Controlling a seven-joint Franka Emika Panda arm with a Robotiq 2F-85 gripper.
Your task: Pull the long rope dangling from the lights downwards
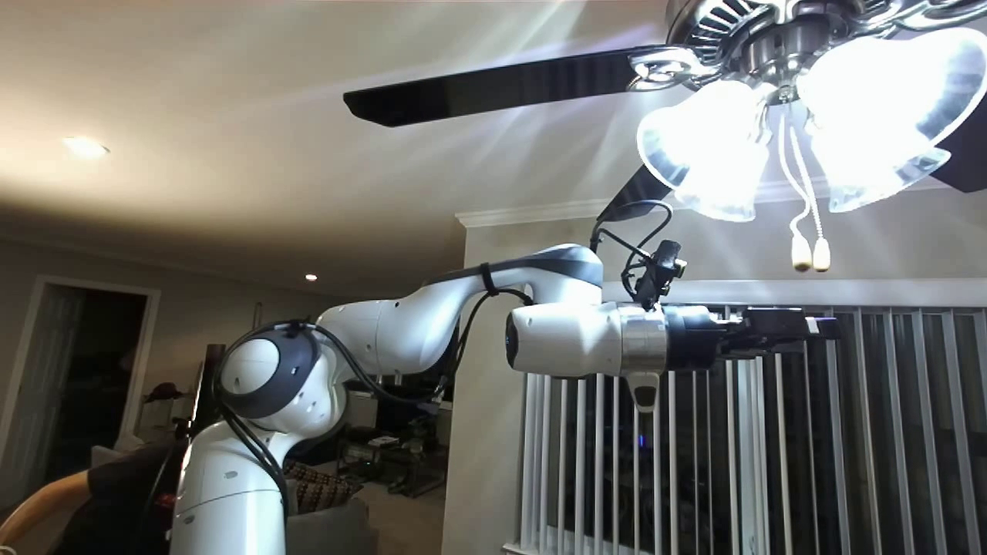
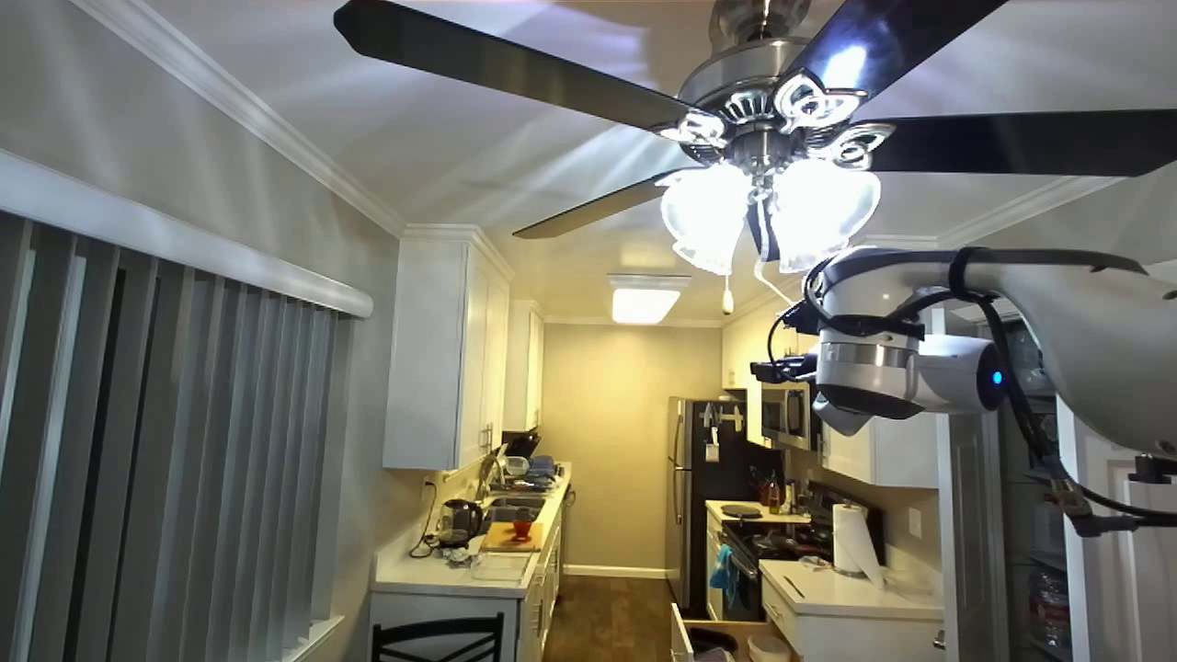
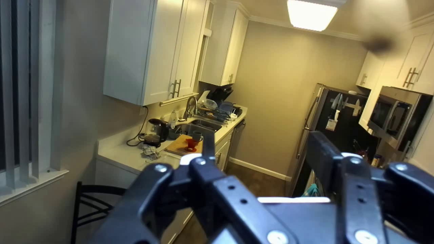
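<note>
The lights are lit, frosted glass bell shades under a ceiling fan; they show in both exterior views. Two thin pale cords hang among them, each ending in a small pale amber knob. Which one is the long rope I cannot tell; one knob hangs free, and the other cord's lower end is hidden behind the arm in that exterior view. My gripper points level, lower than the knobs. In the wrist view the gripper is open and empty. A blurred pale shape with a dark end, probably a knob, shows at the upper right.
Long dark fan blades spread above the arm. Window blinds stand behind the gripper. A camera with black cables sits on the wrist near the shades. White cabinets and a fridge stand in the kitchen beyond.
</note>
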